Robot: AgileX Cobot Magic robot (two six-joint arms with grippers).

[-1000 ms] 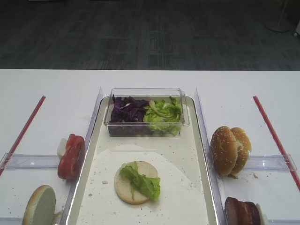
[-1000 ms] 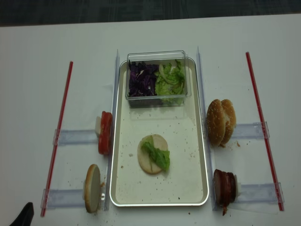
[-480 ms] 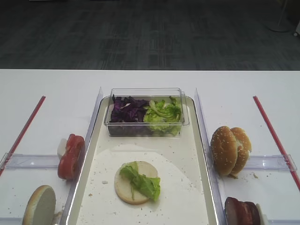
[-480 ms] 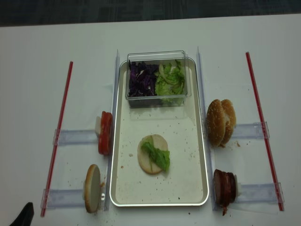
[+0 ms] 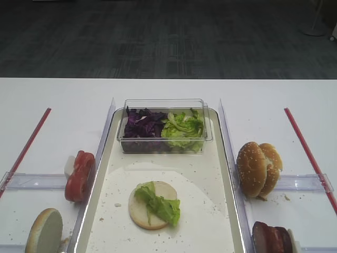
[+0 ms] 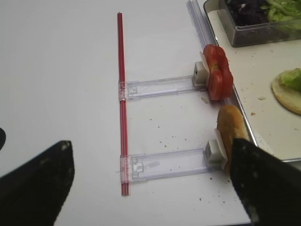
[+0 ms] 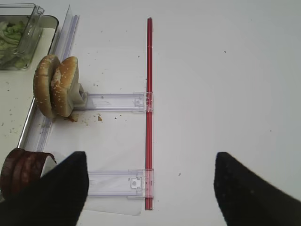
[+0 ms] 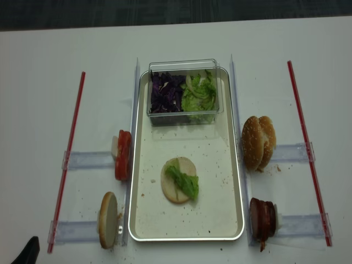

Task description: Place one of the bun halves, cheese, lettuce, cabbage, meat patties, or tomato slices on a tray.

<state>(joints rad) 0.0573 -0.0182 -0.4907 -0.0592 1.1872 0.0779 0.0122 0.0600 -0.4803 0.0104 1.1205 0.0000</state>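
Here meat patties (image 7: pixel 21 170) sit beside the wide-open right gripper (image 7: pixel 148 188).

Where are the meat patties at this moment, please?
The meat patties stand on edge outside the tray, off its near right corner in the realsense high view, nearer the camera than the seeded bun halves.

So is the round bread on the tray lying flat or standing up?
Lying flat. The bun half rests cut face up on the tray floor, with a lettuce leaf draped across it, unlike the seeded buns standing on edge outside.
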